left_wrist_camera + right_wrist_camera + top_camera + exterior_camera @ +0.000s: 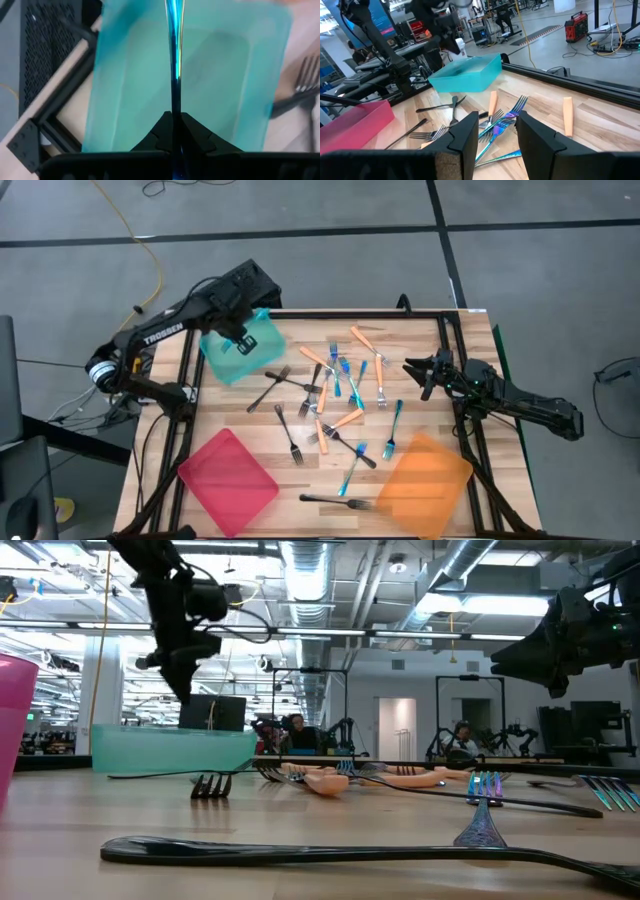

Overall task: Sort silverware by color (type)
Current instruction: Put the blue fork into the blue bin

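Above the teal translucent plastic tray, the left pincer pinches a slim blue-handled fork by one end. Beyond it, orange-handled, blue and black forks lie scattered mid-surface. At the right edge, the right pincer hovers spread, holding nothing.

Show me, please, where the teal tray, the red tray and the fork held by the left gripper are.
teal tray (243, 348): high view, bare floor of the tray.
red tray (228, 480): high view, middle of its floor.
blue fork (174, 45): left wrist view, its slim handle above the shut fingers of the left gripper (174, 131).
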Robot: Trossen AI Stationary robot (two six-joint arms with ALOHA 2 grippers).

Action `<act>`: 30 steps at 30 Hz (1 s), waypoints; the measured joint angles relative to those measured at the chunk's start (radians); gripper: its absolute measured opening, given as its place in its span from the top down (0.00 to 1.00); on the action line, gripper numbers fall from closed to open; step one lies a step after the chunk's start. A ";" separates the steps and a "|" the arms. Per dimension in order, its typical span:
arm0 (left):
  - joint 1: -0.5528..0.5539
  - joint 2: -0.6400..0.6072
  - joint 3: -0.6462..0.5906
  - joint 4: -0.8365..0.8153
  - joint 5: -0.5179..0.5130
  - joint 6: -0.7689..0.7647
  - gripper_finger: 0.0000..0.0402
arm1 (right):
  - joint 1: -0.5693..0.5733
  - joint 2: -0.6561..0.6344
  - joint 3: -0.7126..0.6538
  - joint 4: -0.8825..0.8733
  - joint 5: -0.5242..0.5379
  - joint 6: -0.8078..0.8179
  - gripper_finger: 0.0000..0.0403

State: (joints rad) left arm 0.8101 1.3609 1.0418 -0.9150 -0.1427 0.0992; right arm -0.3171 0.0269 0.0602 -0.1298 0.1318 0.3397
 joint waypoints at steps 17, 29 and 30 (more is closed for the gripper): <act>0.000 0.000 -0.170 0.124 0.008 0.037 1.00 | 0.000 0.000 0.000 0.001 0.007 -0.008 0.62; -0.002 0.082 -0.170 0.122 0.053 0.048 1.00 | 0.000 0.000 0.000 0.001 0.010 -0.009 0.62; -0.002 0.092 -0.170 0.123 0.053 0.046 1.00 | 0.000 0.000 0.000 0.001 0.010 -0.009 0.62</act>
State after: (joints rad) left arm 0.8085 1.4525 0.8719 -0.7924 -0.0895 0.1449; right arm -0.3170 0.0269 0.0601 -0.1287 0.1417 0.3305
